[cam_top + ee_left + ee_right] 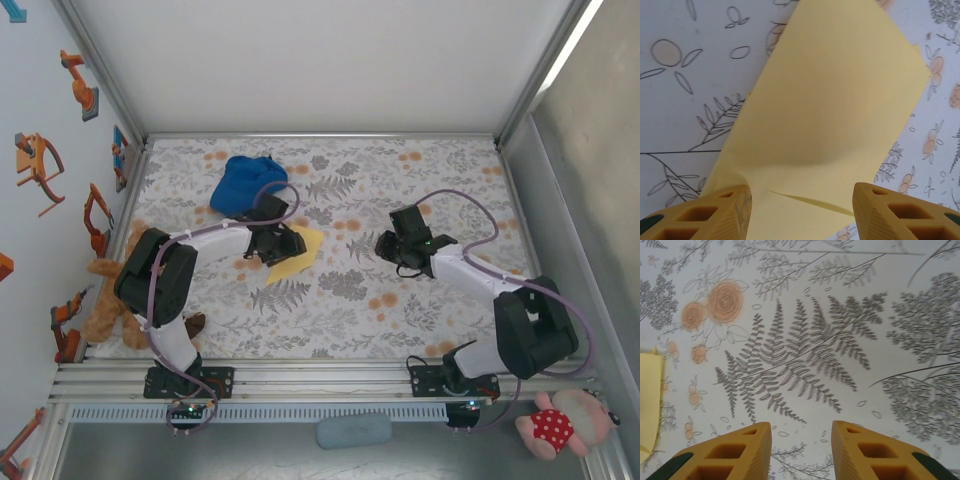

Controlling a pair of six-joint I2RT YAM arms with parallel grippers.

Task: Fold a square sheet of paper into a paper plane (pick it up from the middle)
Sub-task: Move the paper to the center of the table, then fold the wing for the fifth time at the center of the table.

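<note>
The yellow paper (290,268) lies on the flowered tabletop (450,180), just beside the blue cap (245,183). It is on the side of the cap that faces the arm bases, a bit to the right. Paper and cap seem apart, but the left arm covers the place btw. them, so I cannot tell for sure. The paper is already folded. In the left wrist view the paper (830,100) is a long strip w/ straight edges that bulges up a little in the middle. One layer edge shows as a thin line near the fingers.

The left gripper (272,245) is low over the part of the paper closest to the cap. Its jaws stand wide, approx. as wide as the strip. The gripper (800,192) has one yellow finger (715,210) at one long edge of the paper and the other at the opposite edge. The paper lies flat btw. them and is not pinched.

The right gripper (390,247) is well apart from the cap, to the right of it, above bare tabletop. Its jaws are parted but narrow, and the fern print shows in the gap of the gripper (801,427). A corner of the paper (649,400) is at the left border of that view.

A brown teddy (110,300) sits at the tabletop's left edge, left of the cap and nearer to the bases.
</note>
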